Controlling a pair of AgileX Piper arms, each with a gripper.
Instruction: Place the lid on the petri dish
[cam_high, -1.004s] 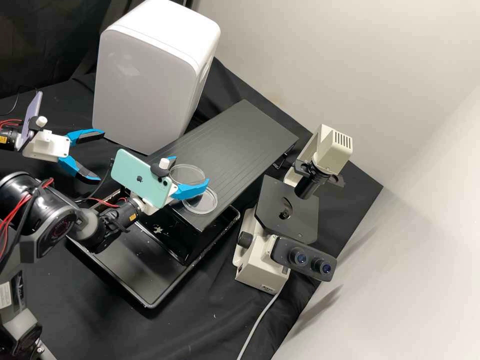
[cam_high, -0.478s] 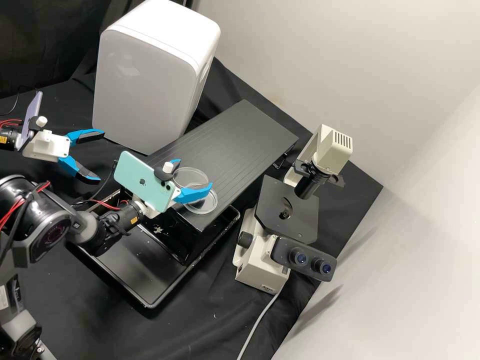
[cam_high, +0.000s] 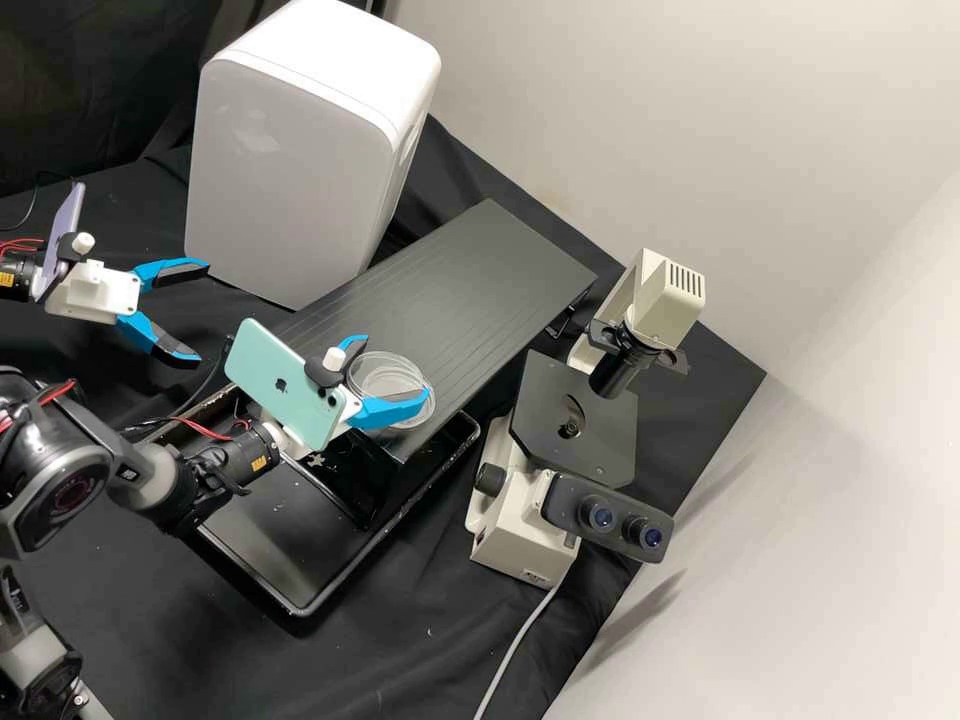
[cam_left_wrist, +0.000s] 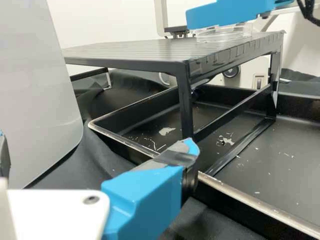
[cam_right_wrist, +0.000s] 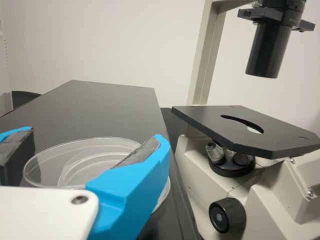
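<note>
Lid of clear round plastic (cam_right_wrist: 82, 150) sits level, gripped between my right end effector's (cam_right_wrist: 92, 137) blue fingers, directly over the clear petri dish (cam_high: 420, 408) on the black ribbed platform (cam_high: 470, 270). My left end effector (cam_high: 200, 308) gapes wide, well apart, beside the white box (cam_high: 300, 150).

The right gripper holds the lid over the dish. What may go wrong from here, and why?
1. The petri dish stands close to the front edge of the black platform. A sideways push from the right gripper might slide it off into the tray below.
2. The lid is pinched at its rim, so it may settle crooked, or cling to a finger on release.
</note>
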